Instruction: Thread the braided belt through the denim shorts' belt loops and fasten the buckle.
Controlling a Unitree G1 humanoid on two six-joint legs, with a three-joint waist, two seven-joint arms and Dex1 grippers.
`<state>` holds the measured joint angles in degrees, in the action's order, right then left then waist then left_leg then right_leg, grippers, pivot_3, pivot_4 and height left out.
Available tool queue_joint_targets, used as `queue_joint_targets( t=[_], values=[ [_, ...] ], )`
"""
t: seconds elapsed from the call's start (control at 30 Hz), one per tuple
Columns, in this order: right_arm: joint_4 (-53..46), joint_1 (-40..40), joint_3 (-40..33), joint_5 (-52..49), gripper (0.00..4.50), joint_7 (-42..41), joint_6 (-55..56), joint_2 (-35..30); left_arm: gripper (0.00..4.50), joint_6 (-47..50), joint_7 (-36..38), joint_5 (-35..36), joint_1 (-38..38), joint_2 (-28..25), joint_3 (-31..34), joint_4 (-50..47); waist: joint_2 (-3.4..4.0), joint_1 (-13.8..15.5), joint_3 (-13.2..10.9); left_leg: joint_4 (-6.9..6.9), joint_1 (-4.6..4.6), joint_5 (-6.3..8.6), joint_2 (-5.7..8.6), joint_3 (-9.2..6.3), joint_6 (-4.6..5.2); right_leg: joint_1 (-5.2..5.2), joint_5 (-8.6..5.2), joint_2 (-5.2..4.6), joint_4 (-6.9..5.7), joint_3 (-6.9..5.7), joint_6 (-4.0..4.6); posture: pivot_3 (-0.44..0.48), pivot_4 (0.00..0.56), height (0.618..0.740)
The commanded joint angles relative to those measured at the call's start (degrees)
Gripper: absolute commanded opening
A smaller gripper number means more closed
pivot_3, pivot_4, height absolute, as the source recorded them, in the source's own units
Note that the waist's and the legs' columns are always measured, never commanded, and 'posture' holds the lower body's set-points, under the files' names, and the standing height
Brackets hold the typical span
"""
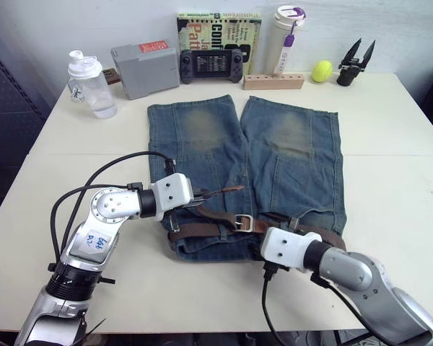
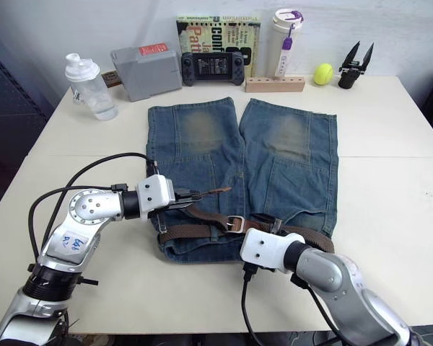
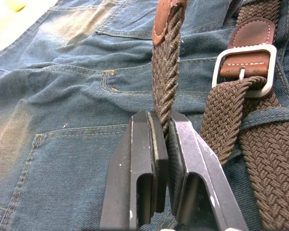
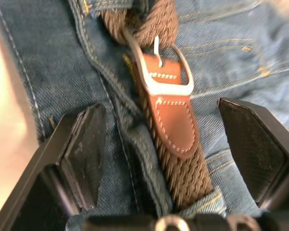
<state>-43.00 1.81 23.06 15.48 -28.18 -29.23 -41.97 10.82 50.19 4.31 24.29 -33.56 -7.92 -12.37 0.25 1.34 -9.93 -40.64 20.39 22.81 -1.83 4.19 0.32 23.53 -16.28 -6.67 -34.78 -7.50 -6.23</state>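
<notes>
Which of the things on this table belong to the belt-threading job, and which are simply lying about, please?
Job: denim shorts, braided belt, its buckle, left gripper shut on the belt, right gripper open.

Lying about: shaker bottle, grey box, game console, book, tumbler, yellow ball.

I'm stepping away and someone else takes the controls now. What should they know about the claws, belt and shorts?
Left claw: shut on the braided belt just behind its leather tip, holding that end raised over the denim shorts.
Right claw: open, either side of the buckle, gripping nothing.
Done: belt lies along the waistband, passed through the buckle frame.
Left: whether the prong is seated cannot be told; check it, then lay the free end down.
</notes>
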Motion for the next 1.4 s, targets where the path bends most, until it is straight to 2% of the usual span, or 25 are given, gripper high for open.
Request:
queue_joint_targets(
  t=[0.03,0.2,0.23,0.27,0.4,0.47,0.5,0.7,0.87,1.07,1.4],
  values=[
    [1.7,-0.8,0.7,4.9,3.94,2.6,0.7,1.7,0.00,-0.1,0.0,1.1,0.7,0.2,0.4,-0.3,0.02,0.0,0.0,0.00,-0.01,0.00,0.00,0.02,0.00,0.01,0.00,0.00,-0.01,0.02,0.00,0.000,0.150,0.731],
    [1.9,-1.0,0.0,6.4,3.94,2.6,-1.2,5.2,0.00,0.2,-0.2,1.0,0.9,0.3,0.4,0.0,0.02,0.0,0.0,-0.05,0.00,0.00,0.01,0.00,0.00,-0.02,0.00,0.00,-0.01,0.01,0.00,0.000,0.150,0.731],
    [1.7,-1.3,-0.3,6.3,3.39,2.4,-2.2,6.0,0.00,0.3,-0.2,1.0,0.9,0.3,0.4,0.0,0.02,0.1,0.0,-0.05,0.00,0.00,0.01,0.00,0.00,-0.02,0.00,0.00,-0.01,0.01,0.00,0.000,0.150,0.731],
    [1.6,-1.4,-0.6,6.3,3.15,2.2,-2.8,6.6,0.00,0.4,-0.3,0.9,0.9,0.4,0.4,0.0,0.02,0.1,0.0,-0.05,0.00,0.00,0.01,-0.01,0.00,-0.02,0.00,0.00,-0.02,0.01,0.00,0.000,0.150,0.731],
    [1.0,-1.6,-1.6,6.5,1.23,1.2,-5.0,7.2,0.00,0.6,-0.3,0.8,1.0,0.4,0.3,0.2,0.02,0.0,0.0,-0.04,0.02,0.00,0.01,-0.01,0.00,0.00,0.00,0.00,-0.02,0.00,0.00,0.000,0.150,0.731],
    [0.7,-1.4,-2.0,6.6,0.48,0.9,-5.5,7.4,0.00,0.6,-0.3,0.8,1.0,0.4,0.3,0.4,0.02,0.1,0.0,-0.04,0.02,0.00,0.01,-0.01,0.00,0.00,0.00,0.00,-0.02,0.00,0.00,0.000,0.150,0.731],
    [0.5,-1.2,-2.2,6.7,0.35,0.9,-5.6,7.6,0.00,0.6,-0.4,0.7,1.0,0.4,0.3,0.4,0.02,0.1,0.0,-0.04,0.02,0.00,0.01,-0.02,0.00,-0.01,0.00,0.00,-0.02,-0.01,0.00,0.000,0.150,0.731],
    [0.0,1.7,-1.3,9.4,0.32,-0.1,-3.2,6.8,0.00,0.6,-0.1,-1.0,1.3,-0.5,-0.8,0.8,0.02,0.0,0.0,-0.05,0.02,0.00,0.01,-0.01,0.00,0.00,0.00,0.00,-0.03,0.00,0.00,0.000,0.150,0.731],
    [2.5,5.6,0.4,13.7,0.32,-0.9,6.9,2.9,0.00,-0.9,0.6,-3.4,2.1,-1.7,-2.8,2.5,0.02,0.0,0.0,-0.06,0.01,0.00,0.02,0.00,0.00,0.01,0.00,0.00,-0.05,0.01,0.00,0.000,0.150,0.731],
    [5.1,6.5,0.0,16.3,0.32,-1.7,13.5,2.2,0.00,-1.6,0.9,-4.4,3.1,-1.8,-3.8,4.4,0.02,0.0,0.0,-0.05,0.02,0.00,0.01,0.00,0.00,0.02,0.00,0.01,-0.05,-0.01,0.00,0.000,0.150,0.731],
    [6.4,7.7,-1.0,17.4,0.32,-2.3,15.4,2.9,0.00,-5.2,3.3,-9.2,6.0,-4.4,-7.1,6.2,0.02,-0.1,0.0,-0.07,0.01,0.00,0.00,0.01,0.00,0.02,0.00,0.01,-0.08,0.00,0.00,0.000,0.150,0.731]
  ],
)
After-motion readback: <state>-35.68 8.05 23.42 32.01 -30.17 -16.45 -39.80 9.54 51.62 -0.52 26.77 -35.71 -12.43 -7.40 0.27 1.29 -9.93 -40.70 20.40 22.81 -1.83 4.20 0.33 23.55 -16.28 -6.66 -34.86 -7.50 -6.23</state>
